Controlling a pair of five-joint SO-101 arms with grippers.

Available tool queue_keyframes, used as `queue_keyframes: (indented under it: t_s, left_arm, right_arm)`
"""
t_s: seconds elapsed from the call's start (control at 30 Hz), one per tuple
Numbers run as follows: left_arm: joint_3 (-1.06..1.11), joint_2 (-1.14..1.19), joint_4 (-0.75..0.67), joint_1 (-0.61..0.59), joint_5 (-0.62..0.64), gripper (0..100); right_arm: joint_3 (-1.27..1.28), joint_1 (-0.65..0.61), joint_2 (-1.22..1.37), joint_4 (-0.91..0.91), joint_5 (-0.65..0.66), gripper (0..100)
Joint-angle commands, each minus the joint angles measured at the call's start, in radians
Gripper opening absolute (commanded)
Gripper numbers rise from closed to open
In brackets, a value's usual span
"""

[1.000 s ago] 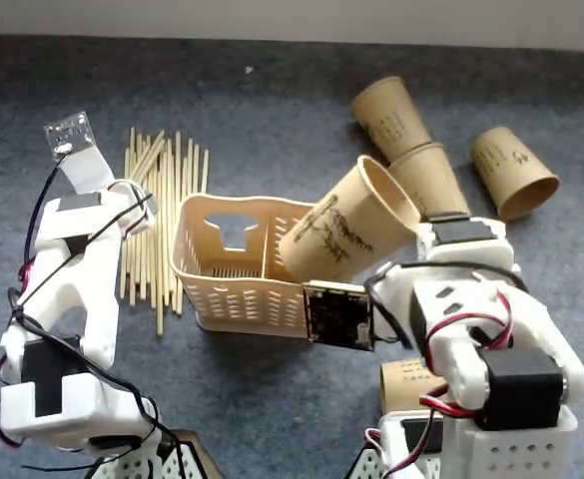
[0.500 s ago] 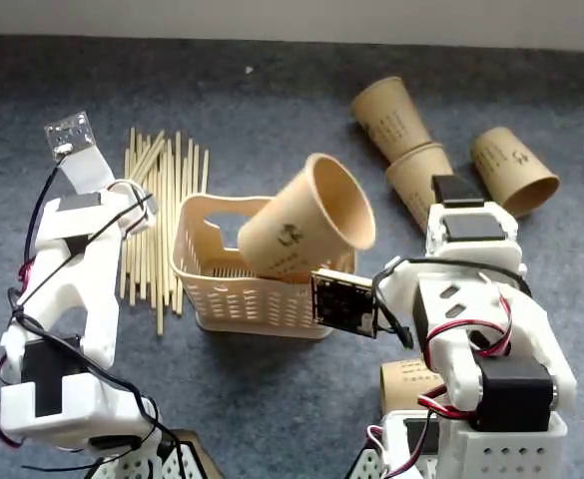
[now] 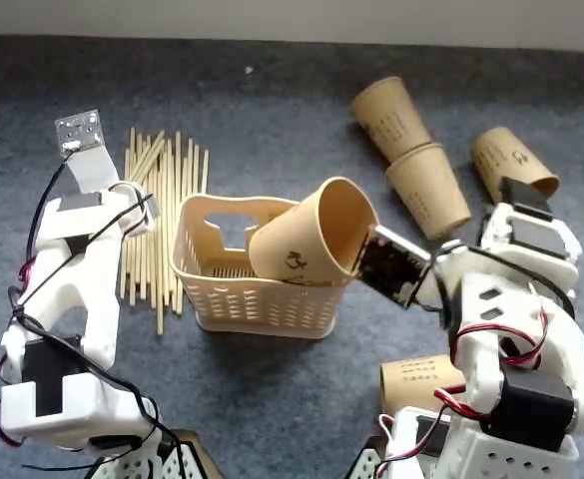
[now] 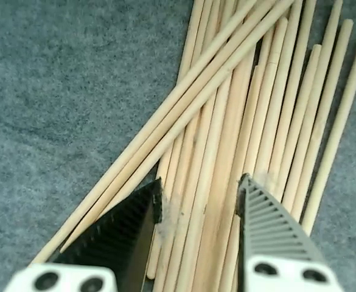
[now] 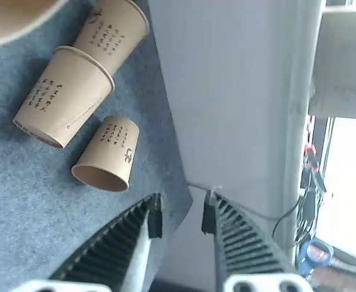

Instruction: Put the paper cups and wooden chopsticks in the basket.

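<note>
A cream slotted basket (image 3: pixel 234 289) stands mid-table. One paper cup (image 3: pixel 306 244) lies tilted on its right rim, mouth toward the right arm (image 3: pixel 501 299). My right gripper (image 5: pixel 181 210) is open with a narrow gap and nothing in it; the tilted cup's edge (image 5: pixel 13 15) shows off to one side of it. Two nested cups (image 3: pixel 426 190) and a third cup (image 3: pixel 511 165) lie on their sides at the back right. Wooden chopsticks (image 3: pixel 162 200) lie in a loose bundle left of the basket. My left gripper (image 4: pixel 199 194) is open just above the chopsticks (image 4: pixel 238 109), straddling several.
Another cup (image 3: pixel 421 381) lies by the right arm's base. The table is covered in grey carpet (image 3: pixel 272 110), bare behind the basket. In the right wrist view, a pale wall (image 5: pixel 238 91) stands beyond the back edge.
The cup was carried left over the basket and now rests tilted on its right rim. The right arm has let it go and swung back to the right. The left arm stayed still.
</note>
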Motion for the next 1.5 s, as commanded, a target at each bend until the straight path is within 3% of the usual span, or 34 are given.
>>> queue_keyframes:
  t_s: [0.0,0.13,0.23,0.37,0.57,0.7,0.97,1.1,1.3,1.47]
  left_arm:
    - [-0.108,-0.094,0.103,0.036,-0.103,22]
    - [-0.294,-0.242,0.308,0.131,-0.239,22]
    - [-0.456,-0.341,0.511,0.236,-0.325,22]
    - [-0.627,-0.42,0.746,0.314,-0.342,22]
    - [-0.771,-0.461,0.922,0.381,-0.341,22]
    - [-0.834,-0.461,1.051,0.492,-0.339,22]
    - [-0.611,-0.453,1.054,0.638,-0.344,22]
    - [-0.476,-0.458,1.007,0.723,-0.345,22]
    - [-0.286,-0.463,0.868,0.707,-0.399,22]
    - [-0.352,-0.547,0.858,0.538,-0.465,22]
  right_arm:
    - [0.002,0.136,-0.012,-0.025,-0.425,11.9]
    - [0.114,0.28,-0.001,-0.018,-0.887,11.9]
    - [0.249,0.286,0.024,-0.015,-1.046,11.9]
    - [0.397,0.229,0.041,-0.013,-1.149,11.9]
    - [0.438,0.088,0.047,-0.018,-1.227,11.9]
    - [0.438,-0.024,0.048,-0.018,-1.227,11.9]
    - [0.352,-0.053,0.05,0.001,-1.234,11.9]
    - [0.297,-0.067,0.05,0.056,-1.307,11.9]
    - [0.272,-0.173,0.048,0.156,-1.304,11.9]
    - [0.272,-0.17,0.048,0.16,-1.303,11.9]
